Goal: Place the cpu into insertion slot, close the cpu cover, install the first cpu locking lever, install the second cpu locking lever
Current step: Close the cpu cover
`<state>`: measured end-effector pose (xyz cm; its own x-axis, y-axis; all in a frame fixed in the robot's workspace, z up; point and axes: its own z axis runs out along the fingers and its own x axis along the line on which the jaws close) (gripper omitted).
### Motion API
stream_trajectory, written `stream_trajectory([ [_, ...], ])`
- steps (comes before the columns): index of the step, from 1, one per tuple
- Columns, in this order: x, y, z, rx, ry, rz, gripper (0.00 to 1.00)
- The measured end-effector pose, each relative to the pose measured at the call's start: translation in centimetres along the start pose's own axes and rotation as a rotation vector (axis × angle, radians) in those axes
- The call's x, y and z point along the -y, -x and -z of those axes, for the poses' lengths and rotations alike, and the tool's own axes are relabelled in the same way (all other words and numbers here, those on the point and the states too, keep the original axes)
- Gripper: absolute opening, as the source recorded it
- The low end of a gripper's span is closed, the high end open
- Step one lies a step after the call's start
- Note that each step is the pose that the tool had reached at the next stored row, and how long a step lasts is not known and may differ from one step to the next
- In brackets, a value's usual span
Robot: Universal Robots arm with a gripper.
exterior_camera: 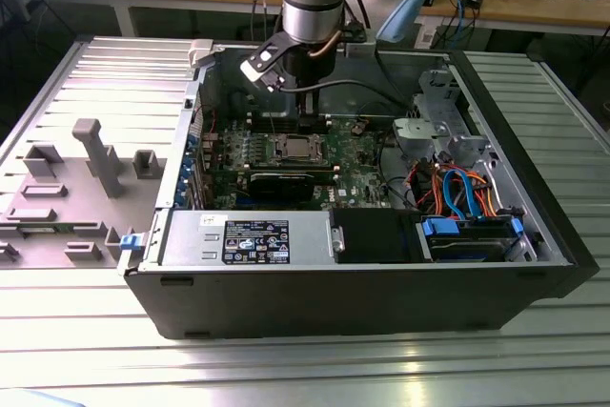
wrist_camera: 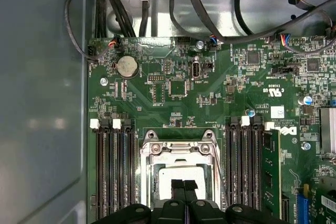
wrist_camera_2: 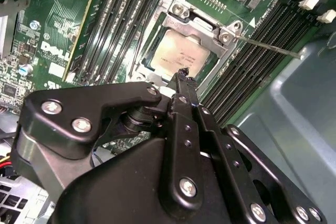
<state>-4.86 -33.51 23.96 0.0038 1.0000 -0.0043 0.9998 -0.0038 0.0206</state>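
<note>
Cpu (wrist_camera_2: 181,59) lies socketed under the pinched-together gripper (wrist_camera_2: 182,74); computer case (exterior_camera: 334,302) rests on ribbed metal table (exterior_camera: 286,369).

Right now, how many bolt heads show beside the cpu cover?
2 bolt heads, one at each corner of the cpu cover's exposed end. The gripper blocks the rest; more may be hidden.

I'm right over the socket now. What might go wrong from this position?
The fingers sit close over the cpu inside the cpu cover; pushing down off-centre might scrape the chip or frame. One locking lever sticks out, seemingly unlatched, across the memory slots, so a sideways move may snag it.
</note>
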Motion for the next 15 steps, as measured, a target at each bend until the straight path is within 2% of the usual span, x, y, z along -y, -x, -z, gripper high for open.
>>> stream_trajectory([
  [10, 0.79, 0.0, -0.39, -0.0001, 0.0001, 0.0, 0.11],
  [14, 1.27, 0.0, -0.91, -0.0001, -0.0001, 0.0, 0.11],
  [15, 1.29, 0.0, -1.09, 0.0, -0.0039, 0.0, 0.11],
])
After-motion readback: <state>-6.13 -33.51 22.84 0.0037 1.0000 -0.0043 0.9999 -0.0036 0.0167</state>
